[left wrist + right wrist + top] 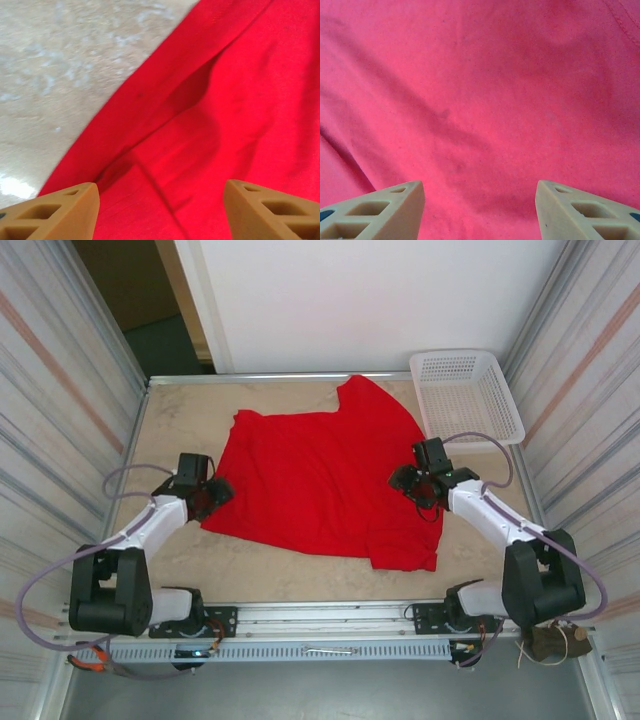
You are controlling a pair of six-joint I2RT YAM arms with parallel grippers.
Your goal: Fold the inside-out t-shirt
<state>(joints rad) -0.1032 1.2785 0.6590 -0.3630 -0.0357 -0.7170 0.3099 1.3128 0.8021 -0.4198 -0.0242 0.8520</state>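
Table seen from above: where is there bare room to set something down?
Bare table lies far left, between the t-shirt and the left wall, and in a strip between its near hem and the rail. The middle is crowded: the left gripper and right gripper flank the cloth.

Both wrist views crop the t-shirt (225, 100) at their edges.

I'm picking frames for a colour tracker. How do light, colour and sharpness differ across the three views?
Top external: even light, the t-shirt a saturated red with crisp edges. Left wrist: deep shadows in its folds, the table soft, with a glare patch at lower left. Right wrist: the t-shirt reads washed-out pink, creases faint.
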